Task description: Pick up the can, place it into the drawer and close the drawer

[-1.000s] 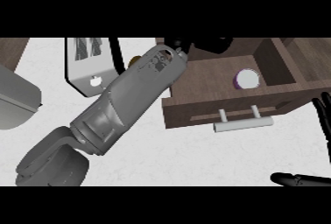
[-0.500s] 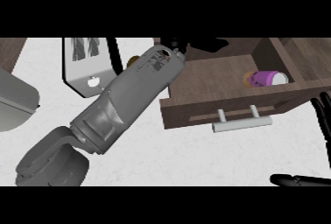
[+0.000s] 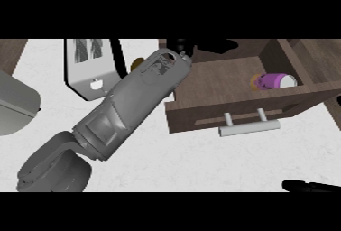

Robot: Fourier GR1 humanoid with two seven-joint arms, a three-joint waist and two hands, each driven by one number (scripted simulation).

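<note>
left hand: only a black sliver shows at the far end of the forearm, at the drawer's back left corner; cannot tell how its fingers are set.
left forearm: one, grey, runs diagonally from the lower left up to the drawer's left wall, lying over the bench and part of the toaster.
right hand: black fingertips at the lower right edge, lying flat and straight over the bench, holding nothing; well apart from the drawer.
can: one, purple with a white end, lying on its side inside the drawer, at the right side close to the front wall; neither hand touches it.
drawer: one, brown wood, pulled open, seen from above.
drawer handle: one, pale bar on two posts, on the front panel, facing the view's lower edge.
toaster: one, white with two slots, left of the drawer, partly under the forearm.
small tan object: just beside the forearm's upper end, mostly hidden; cannot tell what it is.
grey object: one, at the left edge, cut off by the frame.
bench: white top, bare around the handle.
</note>
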